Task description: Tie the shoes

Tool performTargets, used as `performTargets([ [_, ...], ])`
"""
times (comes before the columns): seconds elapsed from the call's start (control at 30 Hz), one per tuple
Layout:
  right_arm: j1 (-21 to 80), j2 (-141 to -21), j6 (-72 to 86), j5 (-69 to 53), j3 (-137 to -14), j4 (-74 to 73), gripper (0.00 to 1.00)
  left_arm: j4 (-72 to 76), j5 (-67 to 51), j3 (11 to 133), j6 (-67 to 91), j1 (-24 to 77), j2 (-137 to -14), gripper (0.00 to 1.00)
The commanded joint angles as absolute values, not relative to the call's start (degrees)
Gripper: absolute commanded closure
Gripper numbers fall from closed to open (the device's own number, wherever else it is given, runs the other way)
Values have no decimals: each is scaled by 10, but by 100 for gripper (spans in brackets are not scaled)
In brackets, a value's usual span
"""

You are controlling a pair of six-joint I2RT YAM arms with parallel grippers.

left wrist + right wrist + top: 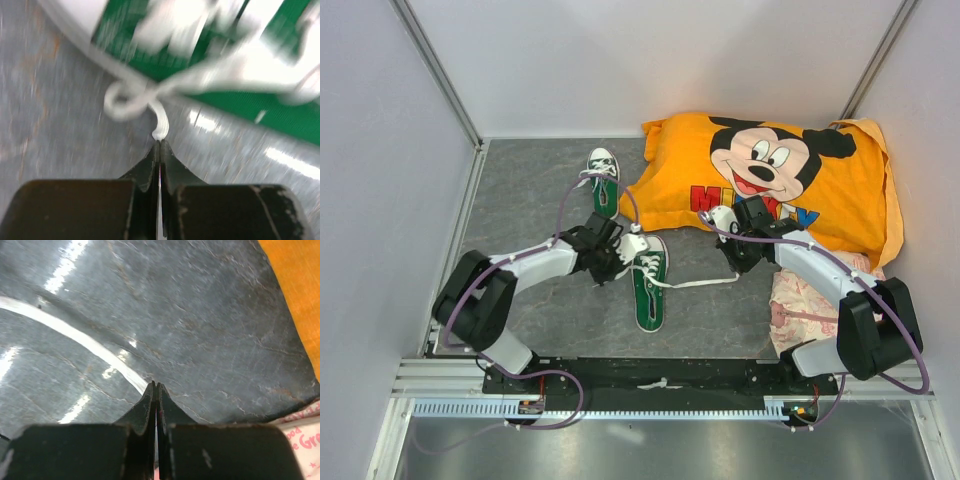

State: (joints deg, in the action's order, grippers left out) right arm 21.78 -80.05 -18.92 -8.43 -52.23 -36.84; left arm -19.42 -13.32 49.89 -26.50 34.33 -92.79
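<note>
Two green sneakers lie on the grey mat. One sneaker (603, 182) is at the back, by the pillow's left edge. The other sneaker (649, 288) lies in the middle, toe cap away from the arms; it fills the top of the blurred left wrist view (210, 55). My left gripper (623, 267) is at its left side, shut on the end of a white lace (161, 120) that loops back to the shoe. My right gripper (735, 267) is to the shoe's right, shut on the other white lace (85, 337), which stretches over the mat (705, 282) from the shoe.
The orange Mickey Mouse pillow (775, 180) lies at the back right, just behind my right gripper. A pink patterned cloth (798, 300) lies under the right arm. White walls enclose the mat on three sides. A metal rail (650, 385) runs along the near edge.
</note>
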Motion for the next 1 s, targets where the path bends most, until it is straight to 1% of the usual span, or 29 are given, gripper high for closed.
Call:
performTargets([
  [0.0, 202, -803, -205, -67, -505, -348, 100, -300, -68, 453, -341, 281, -848, 98],
  [0.17, 192, -816, -207, -69, -497, -328, 100, -346, -88, 450, -427, 190, -810, 99],
  [0.27, 191, -828, -209, -70, -501, -317, 100, -352, -91, 450, -459, 176, -807, 98],
  [0.47, 192, -864, -212, -78, -517, -304, 100, -333, -107, 450, -465, 176, -830, 98],
  [0.57, 192, -880, -206, -97, -524, -299, 100, -316, -125, 445, -463, 176, -845, 91],
  [0.6, 191, -890, -205, -112, -526, -299, 100, -312, -132, 446, -461, 176, -850, 87],
  [0.63, 192, -896, -200, -118, -527, -294, 100, -310, -140, 446, -459, 176, -856, 85],
  [0.73, 192, -916, -193, -127, -528, -279, 95, -287, -162, 446, -436, 177, -878, 79],
  [0.77, 192, -921, -188, -127, -531, -277, 88, -277, -164, 447, -431, 177, -890, 76],
  [0.8, 192, -931, -186, -127, -533, -277, 83, -274, -167, 449, -425, 177, -895, 70],
  [0.83, 192, -934, -185, -128, -535, -277, 71, -272, -166, 452, -415, 177, -897, 68],
  [0.87, 192, -936, -181, -127, -538, -277, 62, -270, -164, 452, -411, 177, -899, 66],
  [0.9, 191, -934, -178, -127, -539, -277, 54, -271, -162, 453, -408, 176, -897, 62],
  [0.93, 190, -931, -177, -121, -542, -277, 40, -270, -159, 454, -399, 176, -891, 60],
  [0.97, 190, -921, -170, -120, -544, -277, 34, -278, -161, 454, -396, 172, -885, 59],
])
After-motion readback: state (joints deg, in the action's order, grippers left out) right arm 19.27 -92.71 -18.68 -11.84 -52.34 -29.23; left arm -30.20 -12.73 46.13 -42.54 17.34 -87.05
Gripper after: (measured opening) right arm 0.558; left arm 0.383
